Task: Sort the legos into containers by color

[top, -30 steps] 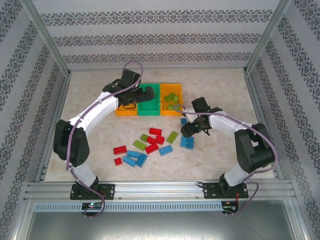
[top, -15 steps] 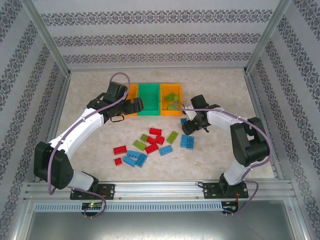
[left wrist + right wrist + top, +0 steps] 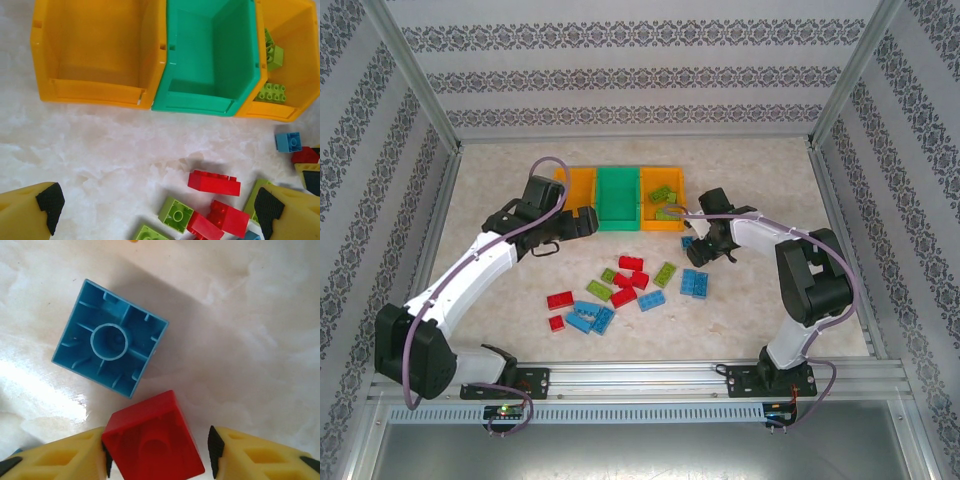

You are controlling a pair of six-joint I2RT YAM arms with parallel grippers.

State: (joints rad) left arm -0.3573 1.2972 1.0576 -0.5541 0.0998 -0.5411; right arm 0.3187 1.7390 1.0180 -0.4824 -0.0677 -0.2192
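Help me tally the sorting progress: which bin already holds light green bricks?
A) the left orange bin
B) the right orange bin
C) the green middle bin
B: light green bricks lie in the right orange bin, while the left orange bin and the green middle bin look empty.

Bright, diffuse light is washing the scene. A soft shadow is spreading right of the blue brick (image 3: pixel 110 352), white glare is pooling on the marble tabletop (image 3: pixel 260 315) lower-left of it, and edges are showing crisp.
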